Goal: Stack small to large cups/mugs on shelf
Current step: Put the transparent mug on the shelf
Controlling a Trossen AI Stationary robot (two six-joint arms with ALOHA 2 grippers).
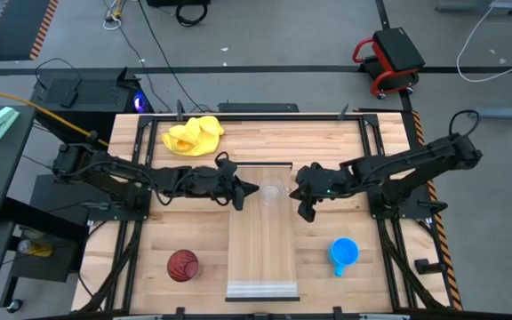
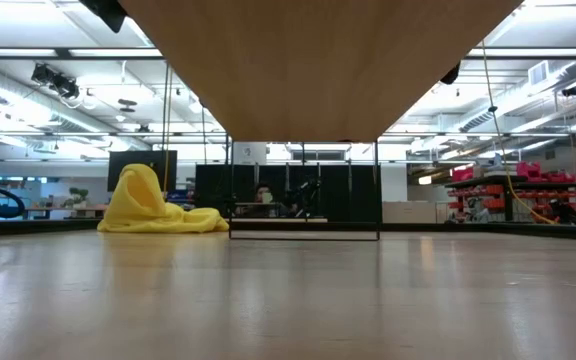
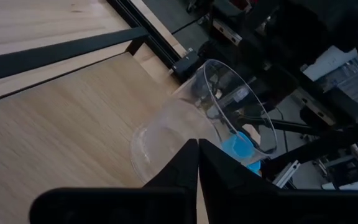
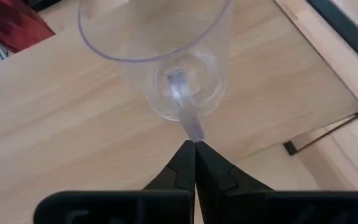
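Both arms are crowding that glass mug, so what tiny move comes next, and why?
Probably the left gripper backs away. The glass mug already stands on the shelf, both grippers look shut beside it, the right gripper at its handle, and the blue mug waits off the shelf.

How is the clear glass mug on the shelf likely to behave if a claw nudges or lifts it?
The clear glass mug looks thin-walled and smooth, so probably light and slippery. It is taller than its narrow base, so a high push may tip it on the shelf. Its thin handle offers little grip.
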